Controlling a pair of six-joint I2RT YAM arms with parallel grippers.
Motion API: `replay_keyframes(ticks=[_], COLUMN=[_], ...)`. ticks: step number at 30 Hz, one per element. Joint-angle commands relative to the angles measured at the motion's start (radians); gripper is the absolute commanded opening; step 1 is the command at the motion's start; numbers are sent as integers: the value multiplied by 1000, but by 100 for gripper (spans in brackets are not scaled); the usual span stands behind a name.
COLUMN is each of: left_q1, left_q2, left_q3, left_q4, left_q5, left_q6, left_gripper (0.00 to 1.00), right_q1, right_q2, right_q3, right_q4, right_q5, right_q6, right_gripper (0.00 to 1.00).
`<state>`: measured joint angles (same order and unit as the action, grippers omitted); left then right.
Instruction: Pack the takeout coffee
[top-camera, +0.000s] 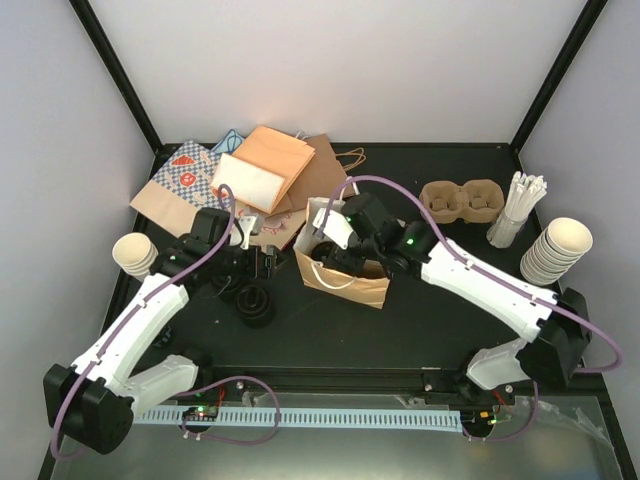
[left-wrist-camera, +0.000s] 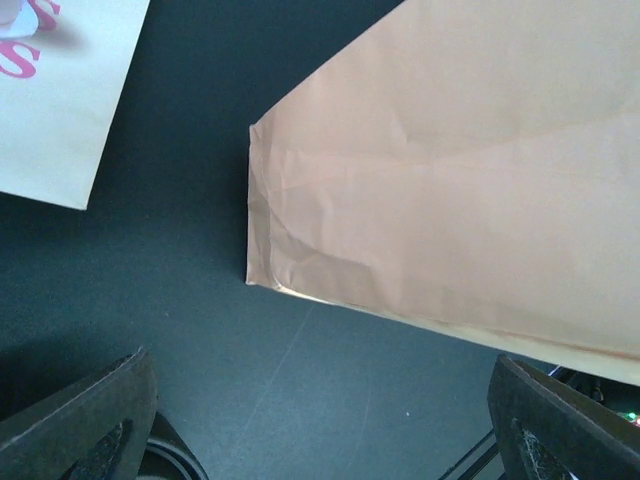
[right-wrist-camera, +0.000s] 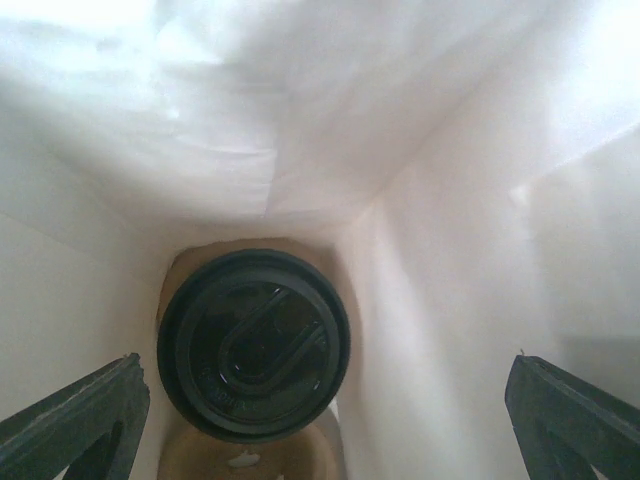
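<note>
1. The coffee cup with its black lid (right-wrist-camera: 253, 345) stands deep inside the brown paper bag (top-camera: 350, 282). Its lid faces up, so I think the drink cannot spill.
2. Something brown (right-wrist-camera: 250, 462) shows under the cup. I think it is the carrier, there to keep the cup from tipping, but I cannot be sure.
3. The right gripper (right-wrist-camera: 322, 385) is inside the bag's mouth, right above the cup. Its fingers are spread as wide as they go and hold nothing. The cup stands by itself.
4. The left gripper (left-wrist-camera: 320, 415) is spread wide too, and it is empty. It hangs over the dark table (left-wrist-camera: 180, 300), just beside the bag's bottom corner, not touching it. I think it waits there in case the bag slides or falls.
5. The bag's mouth gapes open, so the arm fits inside.
6. The bag walls are thin and close. I think the right arm must come out slowly, or it may drag the bag along.
</note>
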<state>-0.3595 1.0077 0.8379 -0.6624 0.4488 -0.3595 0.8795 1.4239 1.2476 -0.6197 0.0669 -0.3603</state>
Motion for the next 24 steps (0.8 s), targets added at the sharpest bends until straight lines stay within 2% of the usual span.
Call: replay_keyframes(ticks=[1, 11, 18, 24], left_q1=[-4, -4, -4, -2], left_q2=[-30, -77, -92, -134], left_q3=[66, 111, 165, 205], left_q4=[-43, -85, -118, -149], left_q5=[-17, -36, -42, -148], left_q6=[29, 42, 61, 70], left_gripper=[93, 95, 96, 99], right_q1=[-1, -1, -1, -1], right_q2=[-63, -114, -165, -188], right_q3=[6, 35, 53, 86], right_q4=[18, 20, 37, 25], right_q5=[-20, -30, -111, -138], right_q6=[6, 34, 85, 113], right_gripper=[100, 100, 100, 100])
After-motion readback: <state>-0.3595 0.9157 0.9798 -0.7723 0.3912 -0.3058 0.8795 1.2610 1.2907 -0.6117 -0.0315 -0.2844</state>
